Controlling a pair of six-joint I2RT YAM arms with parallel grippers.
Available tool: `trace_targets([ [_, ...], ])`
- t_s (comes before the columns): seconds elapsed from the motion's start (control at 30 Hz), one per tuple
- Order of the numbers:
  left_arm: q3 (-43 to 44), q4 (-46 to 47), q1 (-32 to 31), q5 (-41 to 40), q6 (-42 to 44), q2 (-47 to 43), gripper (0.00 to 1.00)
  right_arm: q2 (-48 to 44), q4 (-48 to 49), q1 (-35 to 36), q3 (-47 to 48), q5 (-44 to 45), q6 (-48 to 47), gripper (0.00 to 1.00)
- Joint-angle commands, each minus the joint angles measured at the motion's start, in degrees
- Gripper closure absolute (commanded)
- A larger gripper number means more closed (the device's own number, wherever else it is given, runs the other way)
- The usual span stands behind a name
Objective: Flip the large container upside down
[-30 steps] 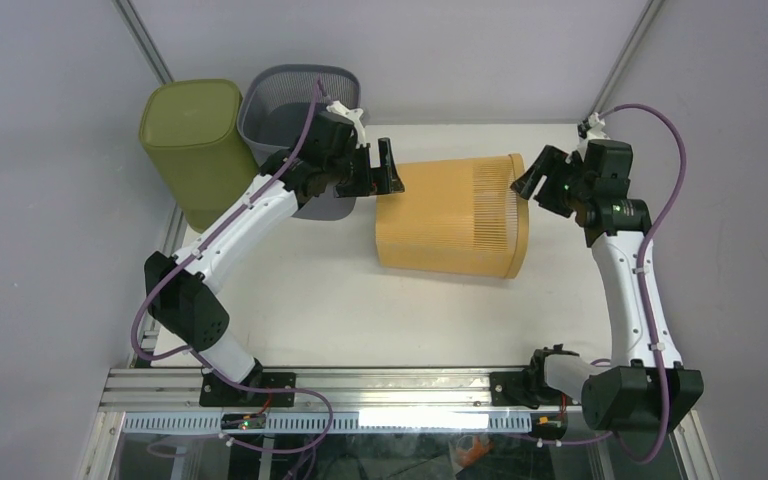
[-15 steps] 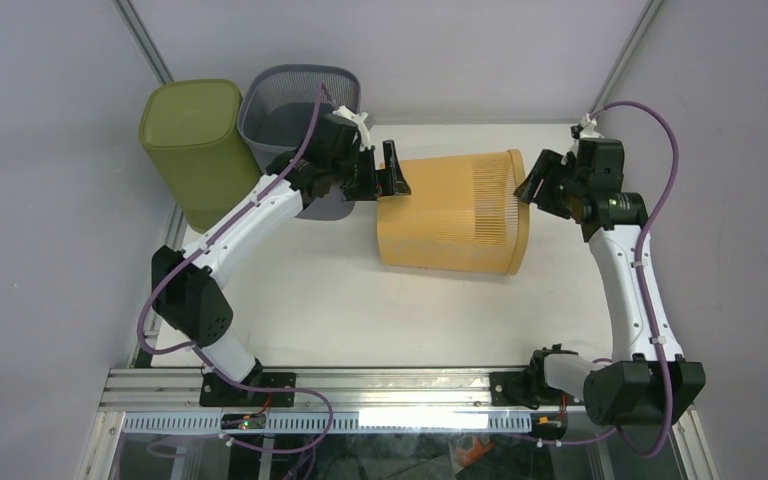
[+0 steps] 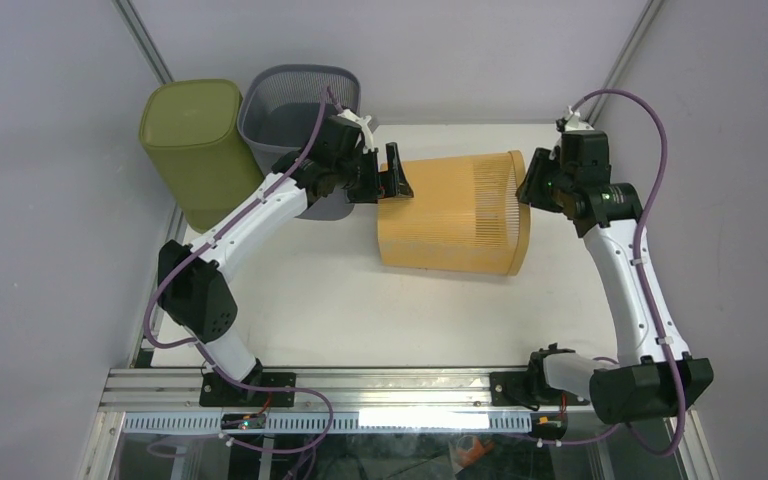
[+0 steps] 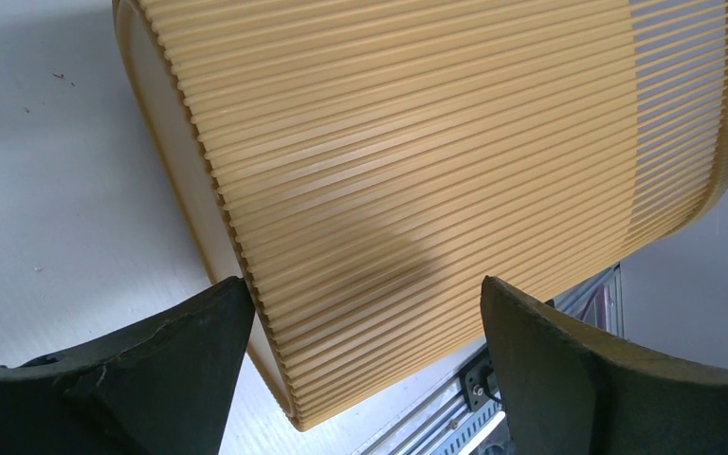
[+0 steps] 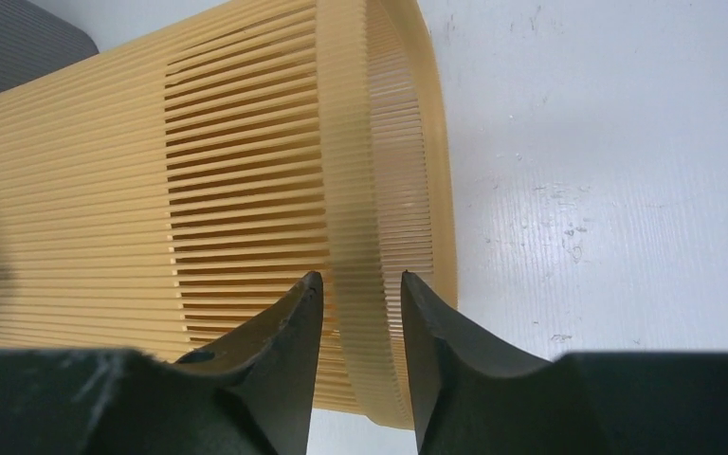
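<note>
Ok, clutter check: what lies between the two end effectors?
Top view: only the yellow basket, left end effector at its base, right end effector at its rim.

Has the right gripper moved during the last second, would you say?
Barely: the right gripper turned a little while closing its jaws, tips still at the yellow basket.

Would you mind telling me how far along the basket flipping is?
Now: the yellow basket lies on its side. In hand: the right gripper straddles its rim, while the left gripper is open at its base. Left: tipping it rim-down.
</note>
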Motion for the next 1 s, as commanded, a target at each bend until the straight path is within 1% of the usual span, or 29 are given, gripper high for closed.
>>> trace_targets([
  [0.0, 1.3, 2.9, -0.2, 3.3, -1.0, -0.3, 0.09, 1.1, 0.0, 1.9, 2.5, 3.0, -1.0, 0.62],
  [0.23, 3.8, 3.8, -0.2, 6.4, -1.5, -0.3, 0.1, 1.3, 0.8, 2.1, -0.2, 4.3, -0.4, 0.64],
  [0.33, 5.5, 4.2, -0.2, 8.1, -2.0, -0.7, 0.1, 1.3, 1.1, 2.2, -1.6, 4.9, -0.1, 0.69],
  [0.5, 8.6, 5.8, -0.2, 10.3, -3.1, -1.4, 0.1, 0.8, 1.9, 2.2, -4.0, 5.0, 0.4, 0.72],
  [0.73, 13.2, 8.9, -0.2, 15.1, -6.1, -0.6, 0.1, -0.2, 3.3, 2.2, -6.7, 4.2, 2.1, 0.73],
  [0.97, 18.6, 13.6, -0.7, 19.6, -9.3, 1.2, 0.1, -1.2, 6.6, 1.5, -11.6, 2.9, 4.9, 0.73],
])
